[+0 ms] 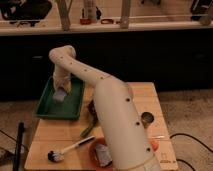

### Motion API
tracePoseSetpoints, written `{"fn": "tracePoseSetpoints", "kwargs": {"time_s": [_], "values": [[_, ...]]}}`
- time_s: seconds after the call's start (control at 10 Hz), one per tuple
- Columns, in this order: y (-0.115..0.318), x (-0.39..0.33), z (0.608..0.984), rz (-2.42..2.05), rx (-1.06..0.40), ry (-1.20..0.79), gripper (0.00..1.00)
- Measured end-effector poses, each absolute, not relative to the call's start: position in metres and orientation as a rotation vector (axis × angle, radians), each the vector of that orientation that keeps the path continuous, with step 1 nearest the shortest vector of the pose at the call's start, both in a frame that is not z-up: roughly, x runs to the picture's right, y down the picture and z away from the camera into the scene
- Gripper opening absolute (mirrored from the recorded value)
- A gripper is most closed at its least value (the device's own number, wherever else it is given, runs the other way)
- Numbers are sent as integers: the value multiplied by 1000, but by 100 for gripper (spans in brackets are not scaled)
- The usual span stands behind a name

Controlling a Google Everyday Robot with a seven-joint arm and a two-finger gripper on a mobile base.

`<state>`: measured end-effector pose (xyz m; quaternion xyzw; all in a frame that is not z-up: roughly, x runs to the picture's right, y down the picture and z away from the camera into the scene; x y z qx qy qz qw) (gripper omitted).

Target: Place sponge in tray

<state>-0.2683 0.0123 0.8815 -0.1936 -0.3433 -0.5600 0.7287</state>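
Observation:
A green tray (47, 109) lies on the left of the wooden table. A pale blue-grey sponge (59, 95) is in my gripper above it, near the tray's middle. My white arm reaches from the lower right over the table to the tray's far side, and my gripper (62, 86) hangs above the tray, just starting to open.
A dish brush with a white handle (70, 148) lies at the front left of the table. An orange bowl (100, 152) holding a grey object stands at the front. A green item (88, 129) lies beside the tray. A dark round can (146, 118) is at the right.

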Motion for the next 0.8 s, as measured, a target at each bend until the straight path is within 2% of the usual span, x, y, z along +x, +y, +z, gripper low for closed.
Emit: {"fn": "tracePoseSetpoints", "kwargs": {"time_s": [0.2, 0.5, 0.8], "values": [[25, -276, 898, -1238, -445, -766, 53], [36, -278, 912, -1227, -469, -775, 78], [43, -279, 919, -1222, -489, -778, 80]]}}
